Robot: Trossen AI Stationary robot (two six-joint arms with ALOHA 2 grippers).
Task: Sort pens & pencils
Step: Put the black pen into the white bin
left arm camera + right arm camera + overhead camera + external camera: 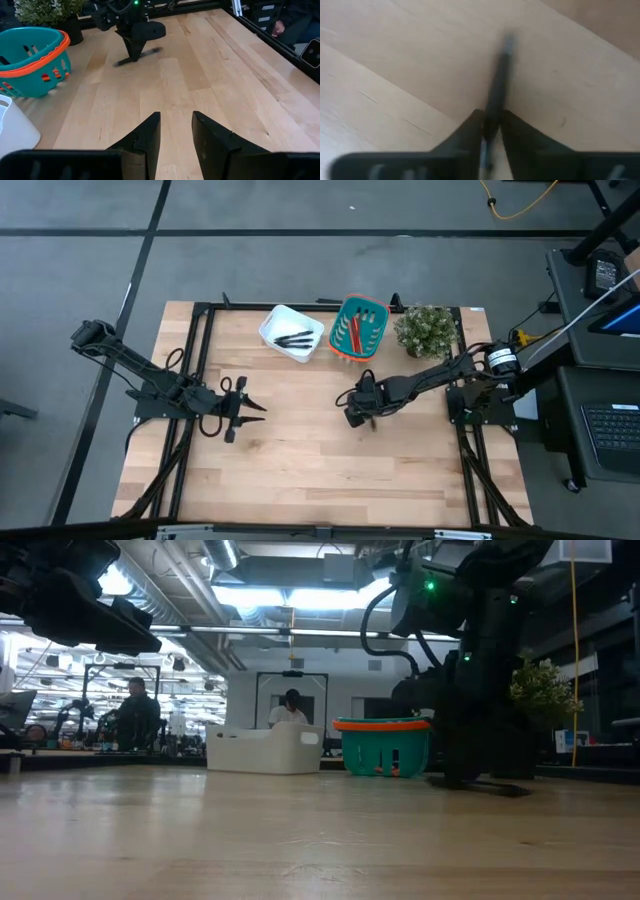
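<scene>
One black pen (499, 75) sits between the shut fingers of my right gripper (491, 114), which stands at mid-table (360, 415), pointing down in front of the baskets. More black pens (295, 338) lie in the white tray (272, 330). Red and orange pencils (354, 330) lie in the teal basket with the orange rim (378, 308). My left gripper (176, 117) is open and holds nothing. It hovers over the table's left half (258, 410), pointing toward the right arm. My right gripper pinches the black pen's shaft (492, 107) between its two fingers, coming from above and pointing down. The fingers lie across the pen (150, 52), which sticks out level on both sides of them. It is at or just above the tabletop; which, I cannot tell.
A potted plant (427, 330) stands to the right of the teal basket at the far edge. Black frame rails (195, 360) run along the table's left and right sides. Bare wood (320, 470) fills the near half. People sit in the room beyond (135, 710).
</scene>
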